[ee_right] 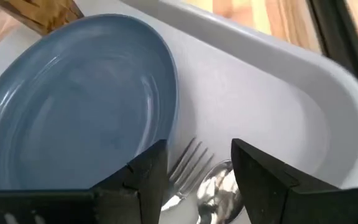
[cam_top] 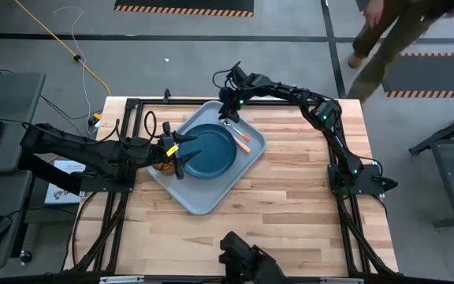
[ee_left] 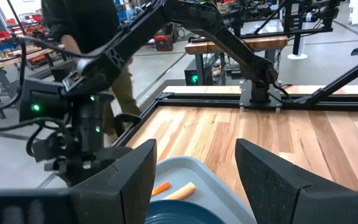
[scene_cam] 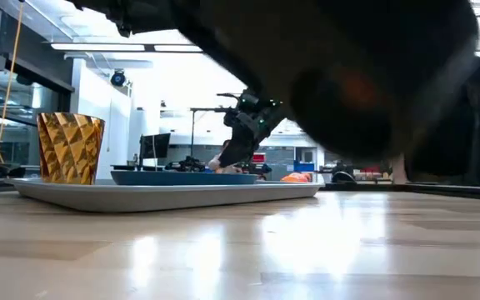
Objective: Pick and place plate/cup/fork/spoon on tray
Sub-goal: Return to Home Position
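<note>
The grey-blue tray (cam_top: 199,197) lies at the table's middle, turned at an angle. On it rest the dark blue plate (cam_top: 210,151), the amber cup (scene_cam: 70,148) standing upright at its left side, and the orange-handled fork (ee_right: 188,163) and spoon (ee_right: 221,185) side by side to the right of the plate (ee_right: 73,106). My right gripper (ee_right: 194,171) is open above the fork's tines and the spoon's bowl, near the tray's far corner (cam_top: 228,110). My left gripper (cam_top: 183,155) is open above the plate's left edge, next to the cup (cam_top: 161,166), and touches nothing.
The black frame rails (cam_top: 132,102) run along the table's left, right and far edges. A person (cam_top: 392,31) walks beyond the far right corner. Bare wood (cam_top: 290,205) lies to the right of the tray and in front of it.
</note>
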Controlling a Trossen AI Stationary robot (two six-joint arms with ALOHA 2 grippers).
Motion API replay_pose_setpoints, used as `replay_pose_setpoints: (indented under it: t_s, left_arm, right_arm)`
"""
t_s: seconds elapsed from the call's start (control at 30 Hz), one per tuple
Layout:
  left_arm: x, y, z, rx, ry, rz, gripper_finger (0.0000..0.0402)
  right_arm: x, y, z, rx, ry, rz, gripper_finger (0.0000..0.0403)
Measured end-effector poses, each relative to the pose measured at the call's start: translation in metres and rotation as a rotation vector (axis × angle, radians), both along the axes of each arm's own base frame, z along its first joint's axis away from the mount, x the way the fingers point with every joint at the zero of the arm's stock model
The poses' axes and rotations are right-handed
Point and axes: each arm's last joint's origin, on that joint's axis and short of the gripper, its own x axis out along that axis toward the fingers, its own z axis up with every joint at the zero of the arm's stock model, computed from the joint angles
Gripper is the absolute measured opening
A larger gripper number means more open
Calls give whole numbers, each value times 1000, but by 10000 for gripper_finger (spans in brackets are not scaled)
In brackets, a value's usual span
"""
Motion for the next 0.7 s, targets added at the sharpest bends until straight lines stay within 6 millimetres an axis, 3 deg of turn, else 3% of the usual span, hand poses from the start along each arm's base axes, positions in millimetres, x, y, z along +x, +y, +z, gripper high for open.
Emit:
replay_pose_setpoints:
  t_s: [0.17, 0.33, 0.5, 0.63, 0.7]
  left_arm:
    - [0, 0, -2, 3, 20, 0, 207]
    - [0, 0, -2, 3, 24, 0, 207]
    - [0, 0, -2, 3, 24, 0, 207]
    - [0, 0, -2, 3, 23, 0, 207]
    - [0, 0, -2, 3, 23, 0, 207]
  right_arm:
    - [-9, -4, 16, 21, 34, 46, 170]
    - [-26, 1, 13, 105, 158, 96, 158]
    - [-38, 12, 4, 196, 192, 159, 101]
    - [-48, 22, 15, 183, 155, 188, 24]
    - [-57, 29, 23, 156, 135, 192, 8]
